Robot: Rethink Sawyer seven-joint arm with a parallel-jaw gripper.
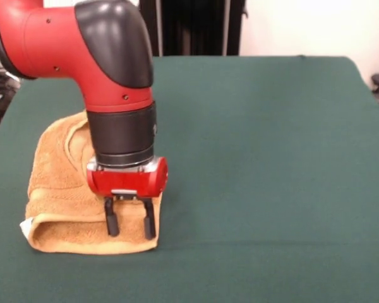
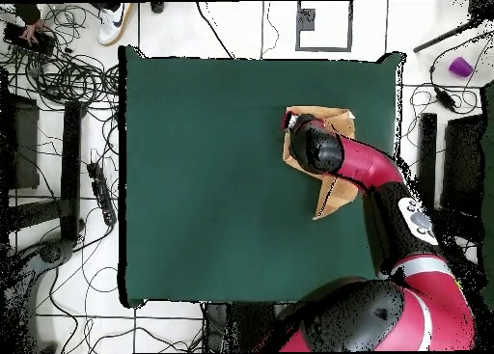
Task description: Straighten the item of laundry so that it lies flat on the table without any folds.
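You are looking at the golden-orange towel [image 1: 63,189] lying bunched and folded on the green table [image 1: 271,158], not flat. In the overhead view the towel [image 2: 333,198] is sitting close to the table's right edge, in the half farther from the robot's base, with most of the table [image 2: 222,177] bare to its left. In the front view its nearest edge is doubled over into a thick rolled fold, and a small white tag [image 1: 26,226] is showing at the fold's left end. The gripper [image 1: 131,221] is pointing down at a slant over that fold's right end, its two black fingers [image 1: 112,224] standing apart with their tips at the cloth, and you are not seeing any fabric pinched between them. The red and black arm [image 2: 386,191] is covering much of the towel from above.
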